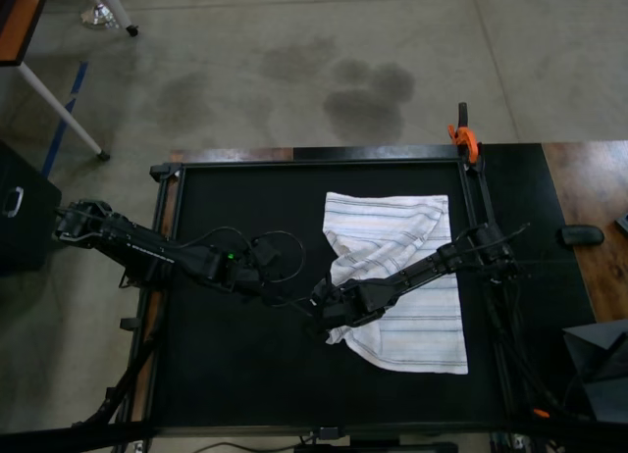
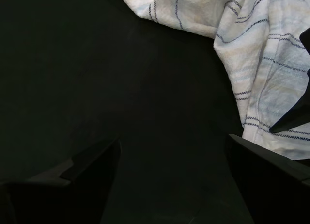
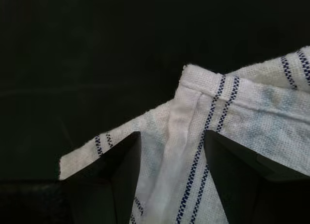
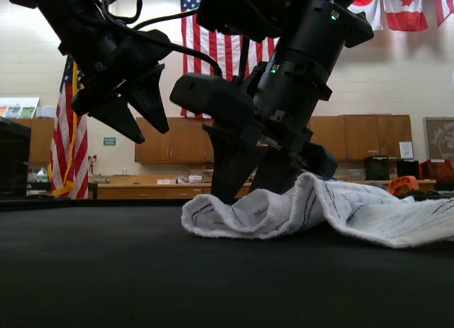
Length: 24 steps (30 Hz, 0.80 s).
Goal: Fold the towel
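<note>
White striped cloth: the towel (image 1: 397, 276) lies rumpled and partly folded on the black surface (image 1: 235, 375), toward the top view's right. Right end effector (image 1: 332, 321) stands over its near corner, fingers (image 3: 121, 180) spread wide astride a raised fold. Left end effector (image 1: 257, 281) hangs open just beside the cloth edge, holding nothing. Orange clamp (image 1: 463, 136) at the far rim; black mouse (image 1: 582, 234) on the wooden side table.

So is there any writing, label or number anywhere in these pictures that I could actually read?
None is readable.
Green sign on the far wall in the exterior view: too small to read.
White notice on the cabinets: blurred.
The towel and both arms carry no legible text; the flags show only patterns.
</note>
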### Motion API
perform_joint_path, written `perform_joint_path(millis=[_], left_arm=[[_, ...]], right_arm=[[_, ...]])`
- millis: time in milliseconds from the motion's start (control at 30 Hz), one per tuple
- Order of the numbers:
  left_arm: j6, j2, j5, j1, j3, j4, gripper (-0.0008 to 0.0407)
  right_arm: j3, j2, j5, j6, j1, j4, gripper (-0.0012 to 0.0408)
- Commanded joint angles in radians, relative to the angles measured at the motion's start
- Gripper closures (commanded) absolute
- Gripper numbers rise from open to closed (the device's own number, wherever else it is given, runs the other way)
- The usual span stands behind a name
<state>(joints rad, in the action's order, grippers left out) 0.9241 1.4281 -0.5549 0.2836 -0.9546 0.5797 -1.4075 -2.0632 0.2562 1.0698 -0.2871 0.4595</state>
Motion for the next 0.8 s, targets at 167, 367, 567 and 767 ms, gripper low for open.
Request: perform_joint_path(millis=[167, 367, 567, 767], left_arm=[[0.000, 0.000, 0.001, 0.000, 0.000, -0.003, 0.0102], [0.000, 0.000, 0.001, 0.000, -0.001, -0.002, 0.0102], [0.000, 0.000, 0.001, 0.000, 0.000, 0.001, 0.0102], [0.000, 0.000, 0.001, 0.000, 0.000, 0.004, 0.0102]], right_arm=[[-0.003, 0.018, 0.021, -0.001, 0.008, 0.003, 0.0280], [-0.001, 0.019, 0.024, -0.004, 0.015, 0.005, 0.0318], [-0.010, 0.019, 0.033, -0.004, 0.016, 0.010, 0.0349], [-0.005, 0.019, -0.014, -0.006, 0.015, 0.004, 0.0350]])
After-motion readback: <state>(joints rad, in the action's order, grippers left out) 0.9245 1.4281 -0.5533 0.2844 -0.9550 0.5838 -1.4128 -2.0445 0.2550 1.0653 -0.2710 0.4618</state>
